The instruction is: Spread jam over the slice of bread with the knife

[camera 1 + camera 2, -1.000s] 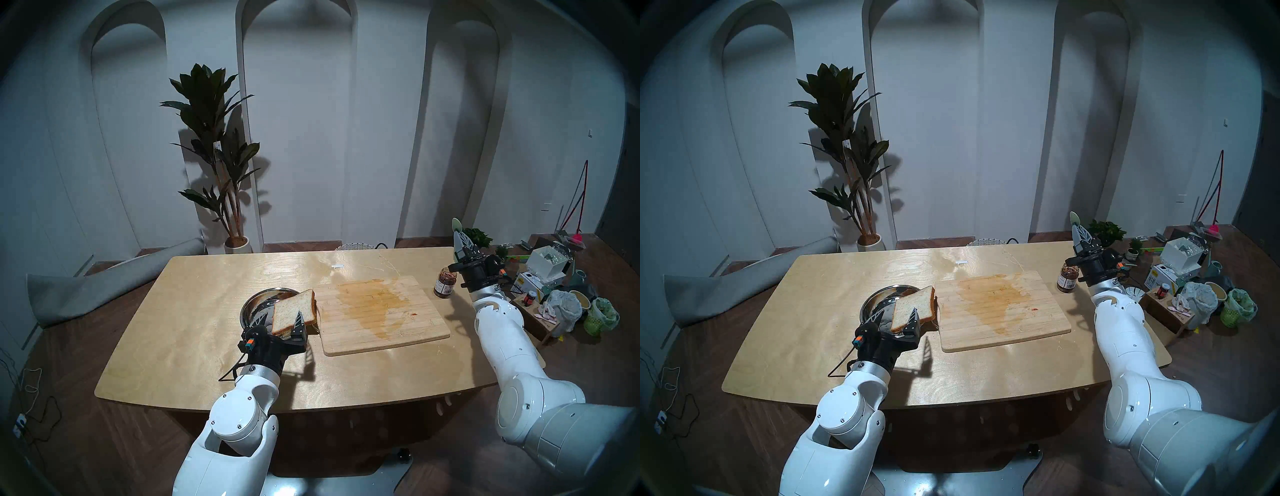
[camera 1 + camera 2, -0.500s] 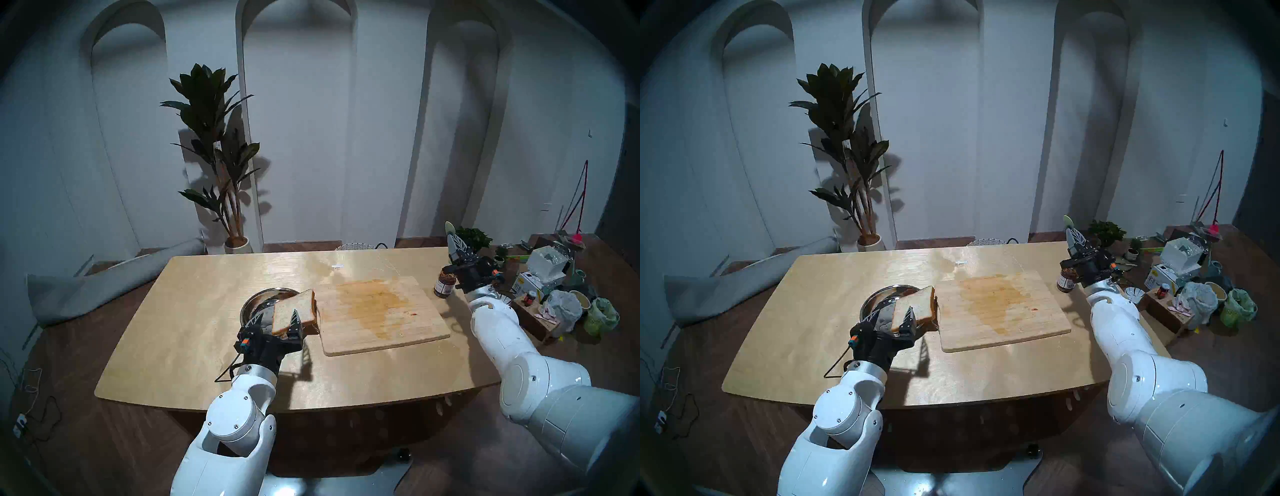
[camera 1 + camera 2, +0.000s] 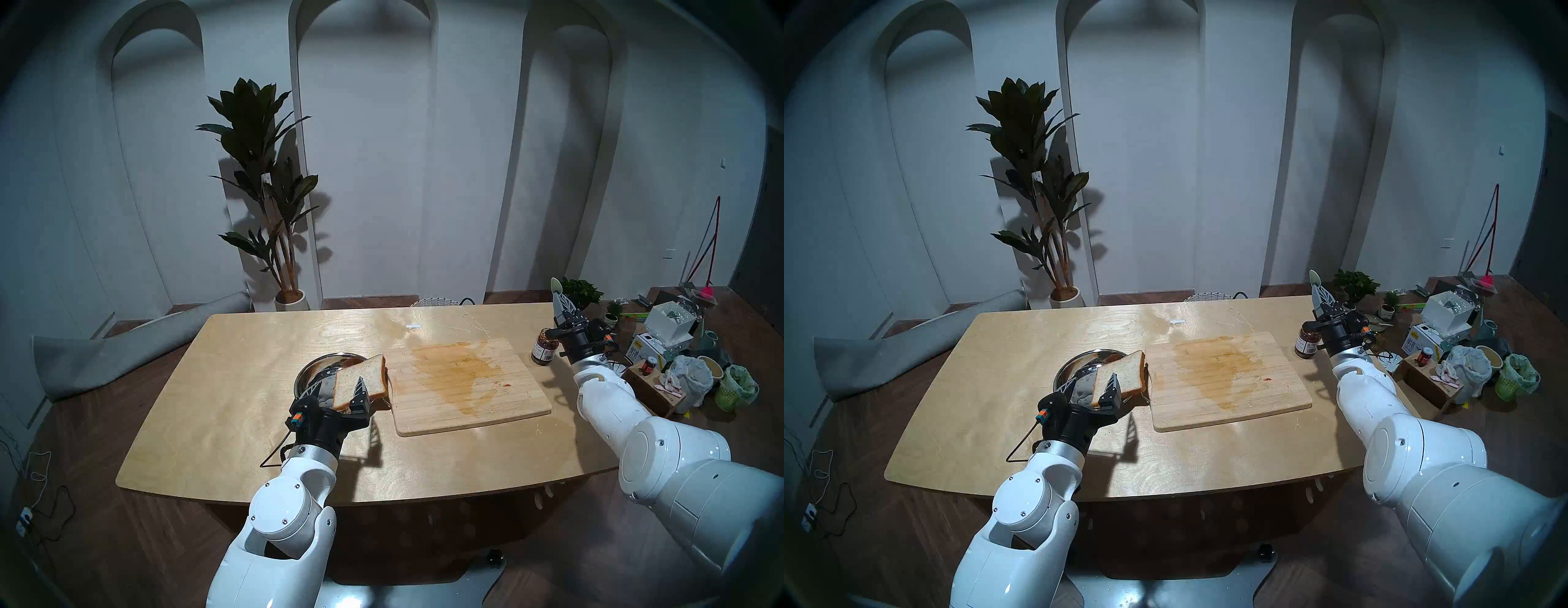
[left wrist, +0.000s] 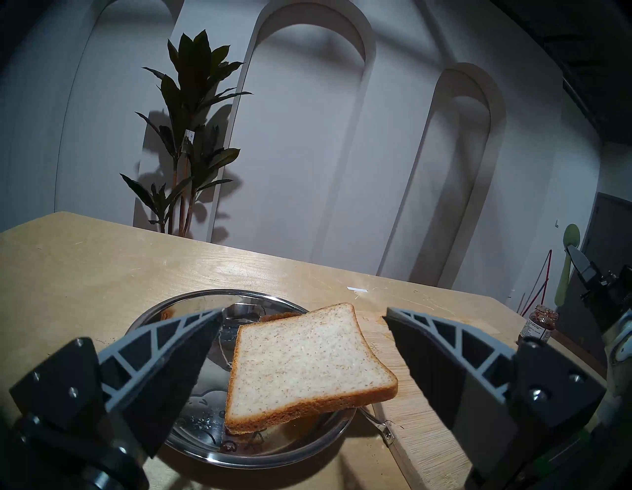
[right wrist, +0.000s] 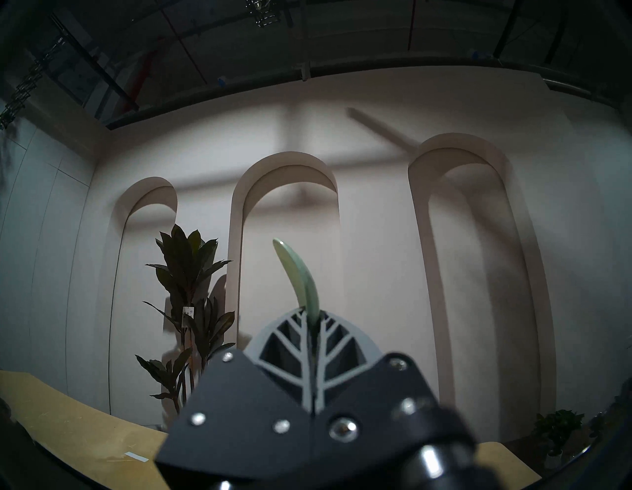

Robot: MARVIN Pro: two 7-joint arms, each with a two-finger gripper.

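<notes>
- Left gripper level, jaws wide apart either side of the square speckled bread slice.
- Right gripper tilted upward, far right, clamped on the pale mint-green plastic knife.

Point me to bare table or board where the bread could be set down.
Free: the cutting board, stained but bare, between metal plate and jam jar; also the table left of the plate. Crowded: the plate, holding the slice of bread.

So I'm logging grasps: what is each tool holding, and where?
Right tool: knife, clamped at its handle. Left tool: nothing, open around the bread.
</notes>
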